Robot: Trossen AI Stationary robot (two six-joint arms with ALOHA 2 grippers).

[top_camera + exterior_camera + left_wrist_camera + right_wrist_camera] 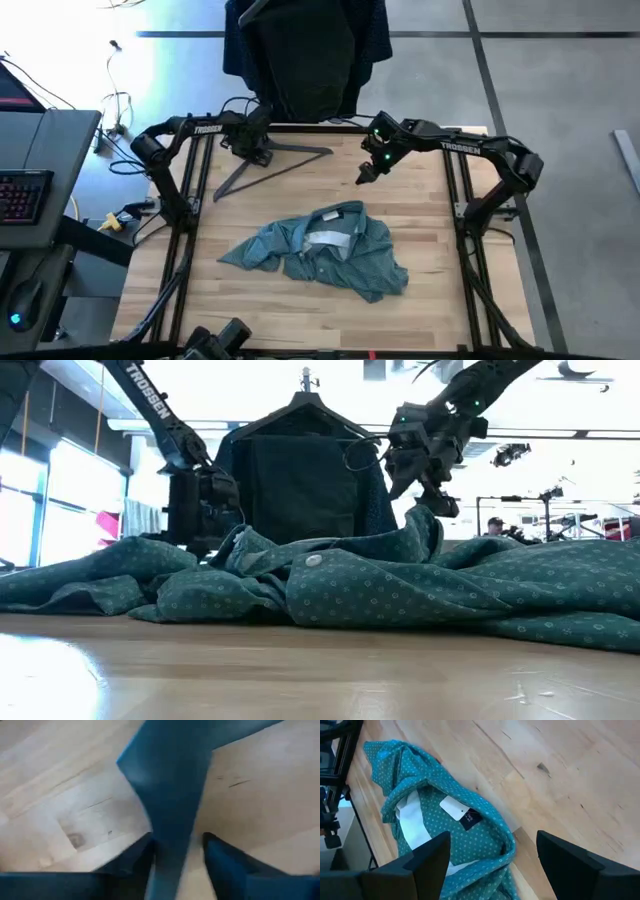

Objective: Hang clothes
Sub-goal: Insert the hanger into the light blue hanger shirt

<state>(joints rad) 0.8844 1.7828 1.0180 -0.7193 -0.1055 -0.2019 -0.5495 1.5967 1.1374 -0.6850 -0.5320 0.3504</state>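
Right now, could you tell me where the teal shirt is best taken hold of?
Probably at the collar, which lies open and uppermost on the crumpled teal shirt, facing the table's far edge. The open right hand hovers just beyond it, so coming down from above seems simplest.

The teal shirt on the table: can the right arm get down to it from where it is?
Probably yes. The right tool hangs open above bare wood, just behind the teal shirt, with nothing between them. The left tool is off to the side, on the hanger.
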